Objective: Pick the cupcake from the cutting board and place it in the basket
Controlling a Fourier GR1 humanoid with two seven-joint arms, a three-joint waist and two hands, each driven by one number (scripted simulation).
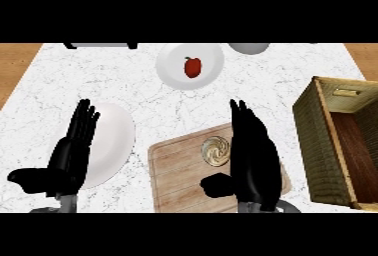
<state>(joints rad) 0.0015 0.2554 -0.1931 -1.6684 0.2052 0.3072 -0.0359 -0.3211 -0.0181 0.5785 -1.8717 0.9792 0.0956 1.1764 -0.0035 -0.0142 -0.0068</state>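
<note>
My right robot hand [255, 160] is wide open beside the cupcake [216, 151]; I should curl it round slowly

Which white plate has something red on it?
The far plate, top middle of the view, carries a small red pepper. The nearer plate, beside the left hand, shows nothing on it.

We see the marble counter [74, 80] from above. The cupcake [215, 151] sits on the cutting board [177, 172]. The right hand [252, 155] is just right of it with fingers straight; contact unclear. The basket [319, 145] is at the right edge, apart from the board. The left hand [70, 155] has straight fingers and lies over a white plate [119, 132]. Farther back we note a second plate [170, 67] holding a red pepper [192, 67], and a grey bowl [249, 47] at the top.
</note>
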